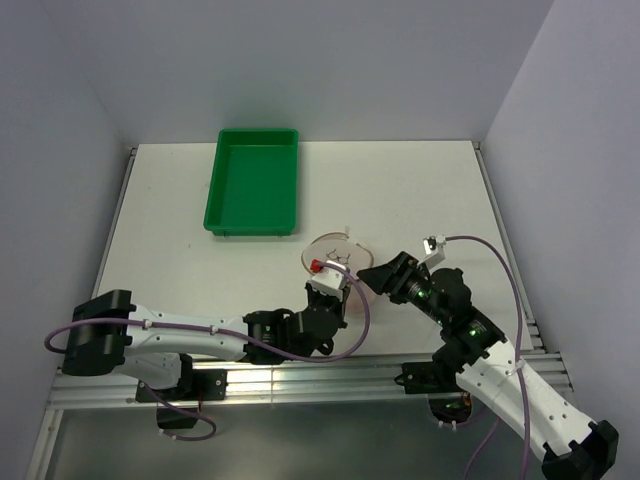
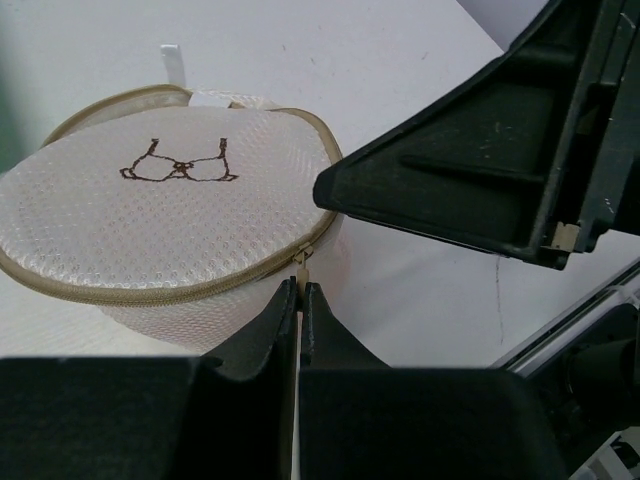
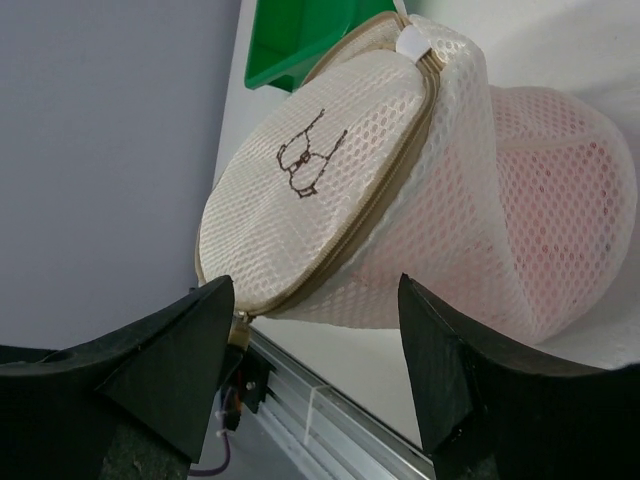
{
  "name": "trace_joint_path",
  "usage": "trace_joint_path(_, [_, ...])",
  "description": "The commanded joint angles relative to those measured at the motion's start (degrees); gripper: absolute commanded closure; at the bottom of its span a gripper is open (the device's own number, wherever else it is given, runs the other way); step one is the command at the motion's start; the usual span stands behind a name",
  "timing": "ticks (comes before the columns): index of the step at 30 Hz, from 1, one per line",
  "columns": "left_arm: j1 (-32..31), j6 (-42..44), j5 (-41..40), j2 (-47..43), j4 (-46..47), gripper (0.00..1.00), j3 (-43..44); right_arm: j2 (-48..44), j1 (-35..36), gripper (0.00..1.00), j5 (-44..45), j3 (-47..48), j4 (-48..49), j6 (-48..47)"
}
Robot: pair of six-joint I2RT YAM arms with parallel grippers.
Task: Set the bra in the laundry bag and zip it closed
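The laundry bag is a round white mesh pouch with a tan zipper rim and a small dark bra print, hanging tilted from my left gripper in front of both arms. The pale pink bra shows through the mesh inside it. My left gripper is shut on the zipper pull at the bag's near rim. My right gripper is open, its fingers either side of the bag's lower edge. In the left wrist view one right fingertip rests against the rim.
A green plastic tray stands at the back left of the white table, and also shows in the right wrist view. A metal rail runs along the table's near edge. Grey walls enclose the sides and back.
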Motion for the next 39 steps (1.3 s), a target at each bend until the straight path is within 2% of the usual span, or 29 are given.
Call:
trace_joint_path(1, [-0.4, 0.18, 2.05, 0.54, 3.12, 1.0, 2.42, 1.02, 0.84, 0.27, 2.68, 1.16, 2.05, 1.64])
trace_joint_path(5, [-0.31, -0.17, 2.31, 0.37, 3.12, 1.0, 1.72, 2.33, 0.93, 0.31, 2.59, 1.95, 3.55, 1.2])
trace_joint_path(8, [-0.31, -0.17, 2.49, -0.25, 3.21, 1.0, 1.1, 3.13, 1.02, 0.38, 2.85, 2.39, 3.64, 1.03])
trace_joint_path(11, [-0.31, -0.26, 2.4, -0.51, 3.04, 1.0, 0.66, 2.95, 0.93, 0.54, 3.55, 2.13, 3.64, 1.2])
trace_joint_path(12, [-0.4, -0.44, 2.32, -0.77, 2.86, 1.0, 0.4, 2.87, 0.93, 0.63, 3.82, 2.04, 3.55, 1.11])
trace_joint_path(13, [-0.4, -0.7, 2.49, -0.86, 2.6, 1.0, 0.14, 2.78, 1.02, 0.68, 4.43, 2.04, 3.47, 1.03])
trace_joint_path(14, [-0.4, -0.88, 2.58, -1.12, 2.51, 1.0, -0.56, 2.69, 1.02, 0.78, 4.69, 2.13, 3.29, 0.68])
trace_joint_path(16, [-0.4, -1.75, 2.49, -2.0, 1.98, 1.0, -1.35, 2.78, 1.02, 0.87, 5.31, 2.3, 3.11, 0.32])
trace_joint_path(17, [-0.4, -2.19, 2.23, -2.35, 1.11, 1.0, -2.49, 3.04, 0.93, 0.95, 5.57, 2.3, 3.03, -0.03])
trace_joint_path(19, [-0.4, -4.3, 1.53, -3.67, -0.56, 1.0, -3.81, 3.39, 0.93, 1.0, 5.84, 2.65, 3.11, -0.82])
trace_joint_path(22, [-0.4, -7.9, -1.63, -5.69, -5.3, 1.0, -6.63, 4.88, 0.14, 1.0, 6.11, 3.88, 2.5, -3.27])
trace_joint_path(26, [-0.4, -12.3, -5.41, -10.26, -12.5, 1.0, -10.22, 6.99, -4.24, 1.0, 3.74, 5.55, 2.49, -7.57])
trace_joint_path(30, [-0.31, -15.19, -9.01, -15.44, -19.26, 1.0, -11.38, 10.59, -14.42, 1.0, -5.56, 6.6, 4.25, -11.36])
trace_joint_path(34, [-0.22, -15.91, -12.71, -18.88, -23.76, 1.0, -11.29, 17.43, -18.75, 1.0, -10.23, 8.8, 6.1, -14.35])
trace_joint_path(38, [-0.13, -13.37, -11.49, -20.29, -21.06, 1.0, -11.55, 22.02, -18.93, 0.99, -12.52, 11.61, 7.42, -15.58])
trace_joint_path(39, [-0.22, -12.84, -10.87, -19.85, -20.09, 1.0, -11.38, 22.55, -18.93, 0.94, -12.7, 11.97, 7.33, -15.67])
